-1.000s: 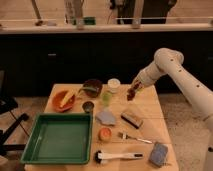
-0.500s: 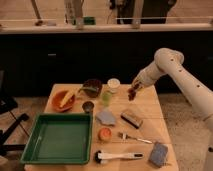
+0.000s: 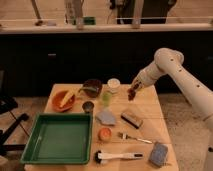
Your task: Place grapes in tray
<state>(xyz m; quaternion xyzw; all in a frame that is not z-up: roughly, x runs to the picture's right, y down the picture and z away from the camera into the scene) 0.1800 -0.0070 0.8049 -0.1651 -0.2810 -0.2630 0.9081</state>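
Note:
My gripper (image 3: 133,91) is at the end of the white arm, above the back right part of the wooden table (image 3: 150,107). It is shut on the grapes (image 3: 131,94), a small dark reddish cluster held in the air. The green tray (image 3: 61,138) lies at the front left of the table, well to the left of and nearer than the gripper. The tray holds nothing.
An orange bowl (image 3: 64,100) with yellow contents, a dark bowl (image 3: 93,87), a white cup (image 3: 113,84), a green cup (image 3: 106,97) and a small can (image 3: 88,106) stand at the back. A grey cloth (image 3: 106,117), round orange-red fruit (image 3: 104,133), block (image 3: 132,119), fork (image 3: 135,138), brush (image 3: 117,156) and blue sponge (image 3: 159,154) lie right of the tray.

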